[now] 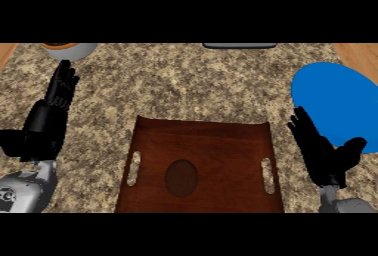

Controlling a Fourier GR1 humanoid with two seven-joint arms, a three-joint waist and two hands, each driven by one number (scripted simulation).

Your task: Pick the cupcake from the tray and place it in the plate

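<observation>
A brown wooden tray [221,145] with two slot handles lies at the front centre of the counter. On its near half sits the cupcake [181,178], seen from above as a dark brown oval. The blue plate [336,102] lies at the right, partly cut off by the view's edge. My right hand [319,150] is open with fingers straight, standing between the tray's right side and the plate and holding nothing. At the far left my left hand [50,117] rests open, fingers up, away from the tray.
A grey pot with an orange-brown rim [68,49] stands at the back left. The edge of a dark grey object [240,45] shows at the back centre. Speckled counter [184,85] stretches behind the tray.
</observation>
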